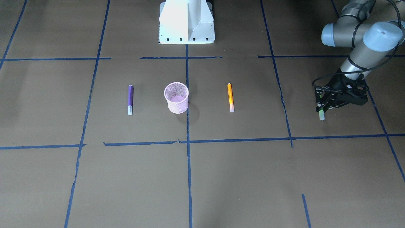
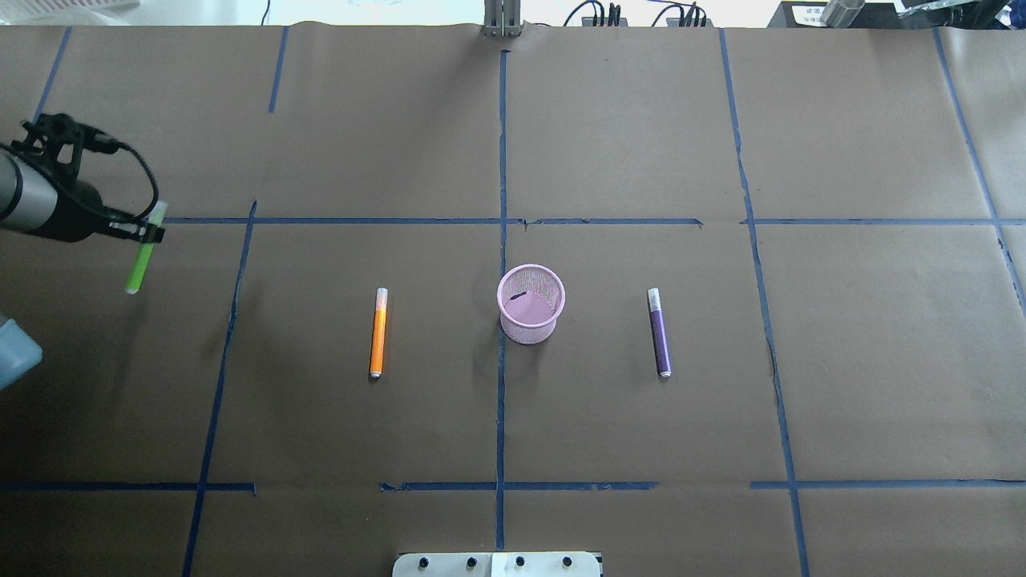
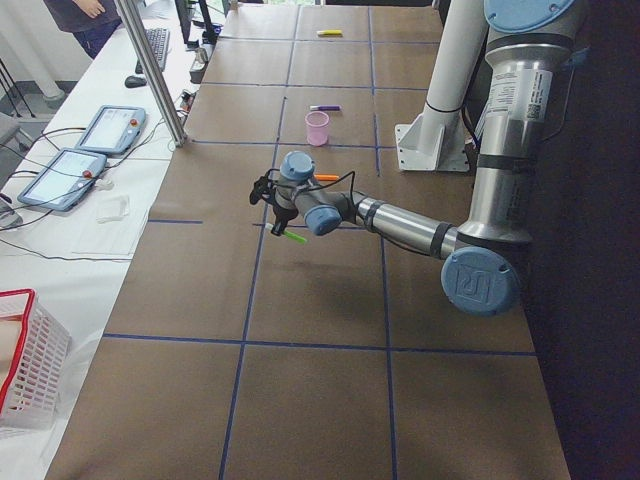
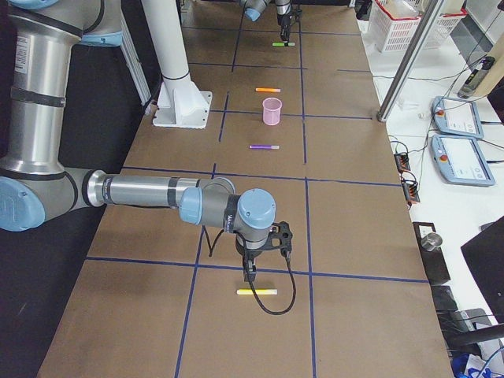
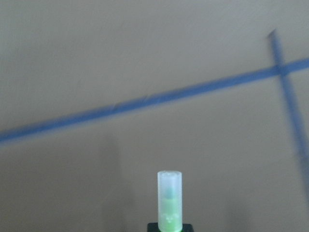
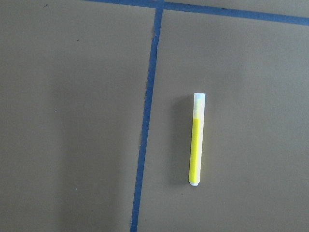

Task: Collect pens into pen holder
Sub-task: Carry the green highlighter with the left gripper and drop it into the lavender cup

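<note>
Pinching green pen in left gripper, clear of the table, far out at 9 o'clock from pink mesh pen holder. Lying flat nearer it: orange pen at 9 o'clock, purple pen at 3. Poised with right gripper just beside yellow pen; cannot tell whether spread or pressed together.

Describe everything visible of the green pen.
The green pen is a slim bright-green stick with a translucent whitish cap at one end, plastic by its look. The fingers of the left gripper clamp its body, the cap sticking out past them. It hangs tilted, apparently off the table, far from the pen holder.
</note>
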Motion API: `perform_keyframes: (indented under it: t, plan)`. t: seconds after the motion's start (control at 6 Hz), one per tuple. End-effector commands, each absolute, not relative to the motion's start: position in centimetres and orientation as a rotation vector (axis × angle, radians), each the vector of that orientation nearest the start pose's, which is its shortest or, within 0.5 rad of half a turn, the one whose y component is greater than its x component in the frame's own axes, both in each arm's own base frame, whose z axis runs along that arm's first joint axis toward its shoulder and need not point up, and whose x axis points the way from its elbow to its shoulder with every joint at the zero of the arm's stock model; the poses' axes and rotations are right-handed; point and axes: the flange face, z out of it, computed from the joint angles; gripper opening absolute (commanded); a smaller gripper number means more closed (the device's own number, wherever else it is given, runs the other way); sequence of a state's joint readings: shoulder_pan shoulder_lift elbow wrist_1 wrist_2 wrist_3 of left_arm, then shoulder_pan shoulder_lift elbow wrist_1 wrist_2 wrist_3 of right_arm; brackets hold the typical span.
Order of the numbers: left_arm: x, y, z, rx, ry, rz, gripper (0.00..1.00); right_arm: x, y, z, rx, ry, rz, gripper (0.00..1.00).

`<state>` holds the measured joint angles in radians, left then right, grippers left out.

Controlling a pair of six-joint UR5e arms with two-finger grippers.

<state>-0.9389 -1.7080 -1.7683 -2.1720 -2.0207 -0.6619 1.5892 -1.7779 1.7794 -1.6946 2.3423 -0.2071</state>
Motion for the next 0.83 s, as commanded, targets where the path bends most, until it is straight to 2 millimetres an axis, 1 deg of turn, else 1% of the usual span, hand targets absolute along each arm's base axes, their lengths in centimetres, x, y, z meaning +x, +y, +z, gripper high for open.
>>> perform_keyframes:
  t: [0.0, 0.17, 0.33, 0.5, 0.67]
  plan:
    - [26.6, -51.4, 29.8, 0.653, 1.025, 0.137, 0.04, 7.1, -39.4, 66.1, -0.029, -0.779, -0.132, 1.00]
    - [30.3, -50.4, 22.6, 0.772, 1.075, 0.099, 0.03, 7.1, -39.4, 66.1, -0.029, -0.779, -0.132, 1.00]
    - [36.5, -47.4, 18.7, 0.862, 1.081, 0.059, 0.03, 7.1, -39.4, 66.1, -0.029, -0.779, -0.132, 1.00]
    - [42.8, -42.9, 17.0, 0.921, 1.067, 0.041, 0.03, 7.1, -39.4, 66.1, -0.029, -0.779, -0.132, 1.00]
    - [47.9, -39.1, 14.5, 0.982, 1.059, 0.015, 0.03, 7.1, -39.4, 66.2, -0.032, -0.780, -0.131, 1.00]
